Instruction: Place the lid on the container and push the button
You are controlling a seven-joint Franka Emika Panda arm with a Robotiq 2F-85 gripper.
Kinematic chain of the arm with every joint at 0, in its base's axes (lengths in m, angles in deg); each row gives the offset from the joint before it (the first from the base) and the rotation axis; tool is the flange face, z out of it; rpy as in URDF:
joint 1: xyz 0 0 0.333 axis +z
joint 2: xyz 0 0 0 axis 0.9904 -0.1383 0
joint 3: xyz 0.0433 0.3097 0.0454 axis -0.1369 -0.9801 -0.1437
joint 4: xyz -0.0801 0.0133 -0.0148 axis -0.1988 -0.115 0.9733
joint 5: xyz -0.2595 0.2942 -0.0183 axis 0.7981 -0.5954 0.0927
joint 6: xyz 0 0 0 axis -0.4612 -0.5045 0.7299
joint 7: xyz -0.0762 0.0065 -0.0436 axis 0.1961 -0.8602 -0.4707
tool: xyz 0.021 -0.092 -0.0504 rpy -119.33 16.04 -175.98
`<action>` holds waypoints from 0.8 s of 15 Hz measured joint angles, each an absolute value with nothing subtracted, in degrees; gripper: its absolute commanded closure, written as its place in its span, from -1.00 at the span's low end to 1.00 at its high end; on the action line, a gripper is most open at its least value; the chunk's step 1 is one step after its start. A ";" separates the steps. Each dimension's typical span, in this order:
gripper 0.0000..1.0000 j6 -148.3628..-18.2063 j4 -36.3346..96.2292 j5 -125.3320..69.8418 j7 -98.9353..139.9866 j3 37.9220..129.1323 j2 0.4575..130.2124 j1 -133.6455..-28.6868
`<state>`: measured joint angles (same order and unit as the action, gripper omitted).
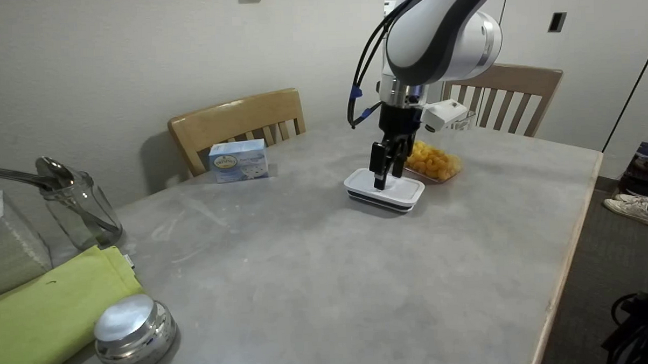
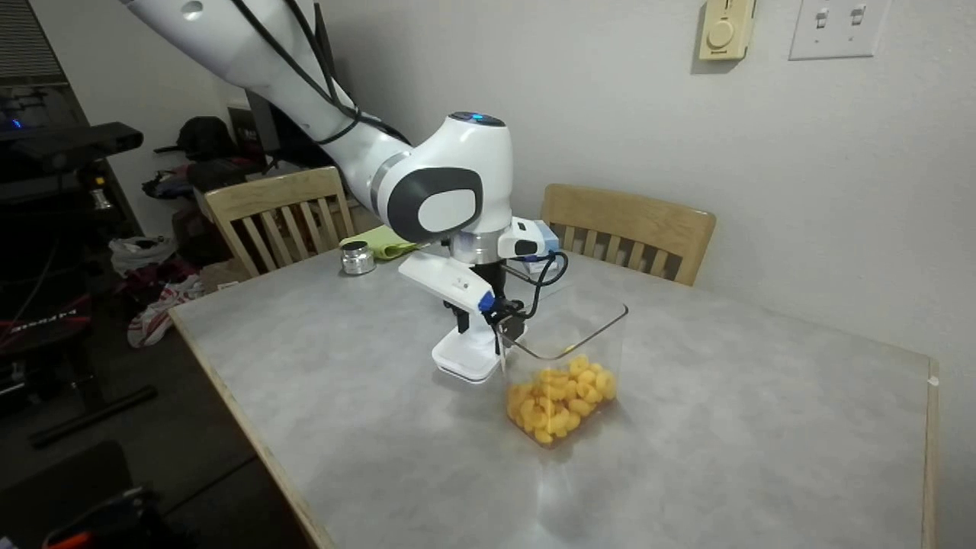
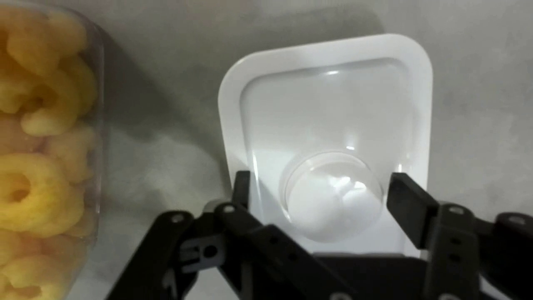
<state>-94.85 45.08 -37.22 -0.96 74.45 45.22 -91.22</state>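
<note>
The white lid (image 1: 361, 185) lies flat on the table beside the clear container, with a dark band round its side. It also shows in an exterior view (image 2: 465, 360) and the wrist view (image 3: 325, 108). A raised round white button (image 3: 335, 200) stands on its panel. The clear container (image 2: 563, 357) stands upright and open-topped with orange-yellow curls in its lower part; its wall (image 3: 100, 125) shows at the left of the wrist view. My gripper (image 3: 321, 191) points down, low over the lid. Its fingers are apart on either side of the button, with visible gaps.
A blue-and-white tea box (image 1: 239, 161) stands near the wall. A glass jar with cutlery (image 1: 88, 212), a yellow-green cloth (image 1: 54, 315) and a metal knobbed jar (image 1: 135, 337) are at the table's far end. Wooden chairs (image 2: 633, 229) stand at the edges.
</note>
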 measured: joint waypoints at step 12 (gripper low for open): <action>0.42 -94.91 44.62 -37.23 -0.96 74.34 45.63 -91.44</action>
